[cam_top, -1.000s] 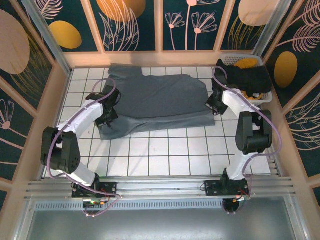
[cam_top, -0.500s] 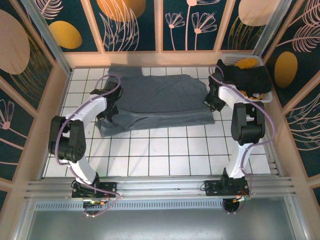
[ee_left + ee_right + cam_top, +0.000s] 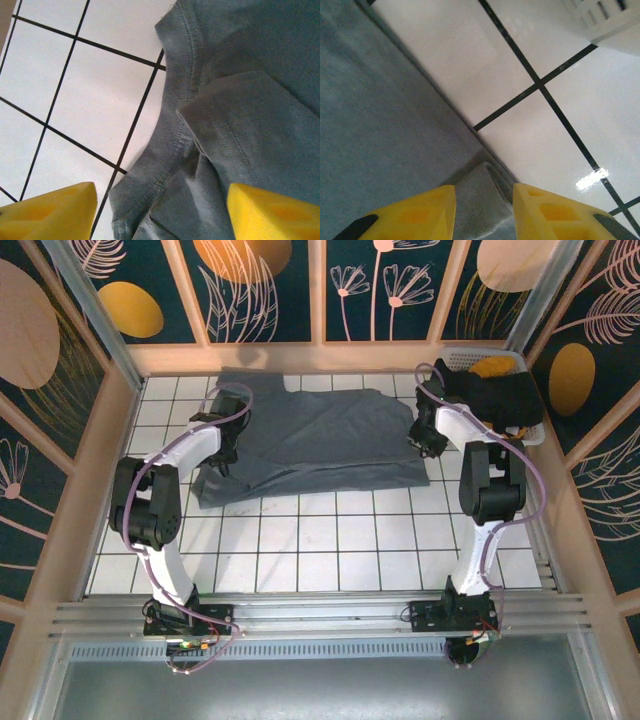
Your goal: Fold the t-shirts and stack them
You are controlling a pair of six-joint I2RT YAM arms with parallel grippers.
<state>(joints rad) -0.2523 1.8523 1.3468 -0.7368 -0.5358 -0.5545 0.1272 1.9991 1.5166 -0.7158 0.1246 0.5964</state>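
Slate blue-grey cloth, one large t-shirt (image 3: 320,445), lies folded flat across the far half of the white tiled desk (image 3: 320,550). Its near hem runs fairly straight and its left edge is rumpled. From that near hem to the arm bases the tiles are bare, leaving wide room. Beyond the shirt's far edge the wall is close.

There are three shirts in all. The black one (image 3: 500,395) and the mustard one (image 3: 493,367) are heaped in a single white basket (image 3: 455,357) past the grey shirt's far right corner.

The left claw (image 3: 224,445) sits at the grey shirt's left edge. Its yellow fingers (image 3: 60,210) are spread wide over a ribbed, stitched hem, holding nothing. The right claw (image 3: 428,443) is at the shirt's right edge with its fingers (image 3: 415,210) partly apart. A folded corner of the cloth lies in the gap between them, and I cannot tell whether they touch it.
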